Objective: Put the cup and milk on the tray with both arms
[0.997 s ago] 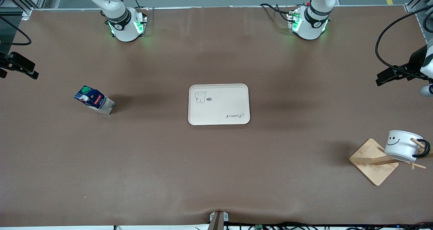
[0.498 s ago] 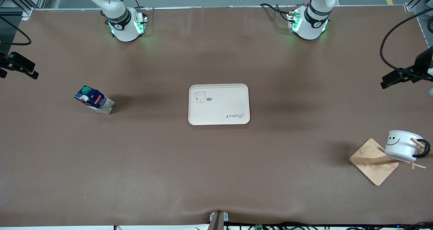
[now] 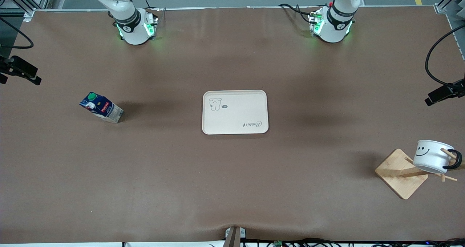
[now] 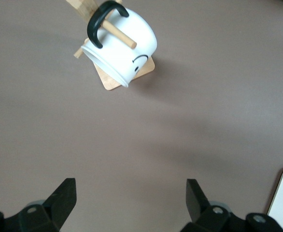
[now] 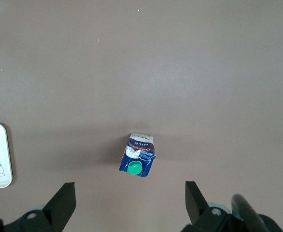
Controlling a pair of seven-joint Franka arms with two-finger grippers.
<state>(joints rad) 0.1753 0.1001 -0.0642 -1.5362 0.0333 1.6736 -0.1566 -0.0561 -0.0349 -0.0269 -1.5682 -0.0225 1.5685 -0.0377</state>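
**Fig.** Opening step, approach. Nothing is grasped and nothing is on the flat cream rectangular tray (image 3: 235, 121), which lies mid-table with its long axis 9–3 o'clock in the front view.

The small dark blue gable-top milk carton (image 3: 101, 112) is at approx. 9 o'clock of the tray, well apart. It appears upright, long axis vertical, green cap on top.

The small white enamel-style cup with a smiley face (image 3: 432, 159) is at approx. 4 o'clock of the tray. Its black loop handle hangs on a peg of the wooden rack (image 3: 399, 174). Its axis is tilted, its face is toward the front camera, and its handle is at 3 o'clock.

The left gripper (image 4: 132, 208) is over bare table near the rack, jaws fully apart, empty. The right gripper (image 5: 129, 205) is over bare table beside the milk, jaws likewise wide, empty.

Next move (est.): each arm descends on its own item. The milk needs the jaws across its narrow faces. The cup needs lifting along the peg, not straight up.
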